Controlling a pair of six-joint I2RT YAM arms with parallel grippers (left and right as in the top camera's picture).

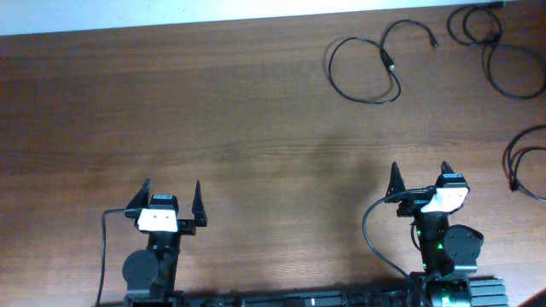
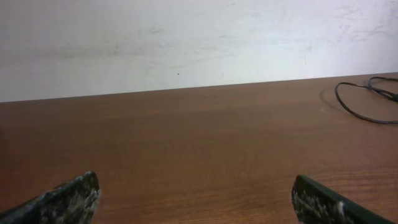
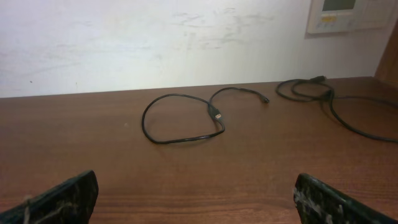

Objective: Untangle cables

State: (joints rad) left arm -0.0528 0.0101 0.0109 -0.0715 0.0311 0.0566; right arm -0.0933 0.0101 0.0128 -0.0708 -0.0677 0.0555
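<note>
Three thin black cables lie apart on the brown table. One looped cable (image 1: pixel 365 64) lies at the far middle right; it also shows in the right wrist view (image 3: pixel 180 118). A second cable (image 1: pixel 499 51) loops at the far right corner and shows in the right wrist view (image 3: pixel 329 99). A third cable (image 1: pixel 522 162) curves at the right edge. My left gripper (image 1: pixel 171 198) is open and empty near the front left. My right gripper (image 1: pixel 421 177) is open and empty near the front right. Both stay well short of the cables.
The wooden table (image 1: pixel 213 111) ends at a white wall along its far edge. A white wall panel (image 3: pixel 348 14) hangs at the upper right in the right wrist view. A cable loop (image 2: pixel 367 102) shows at the far right in the left wrist view.
</note>
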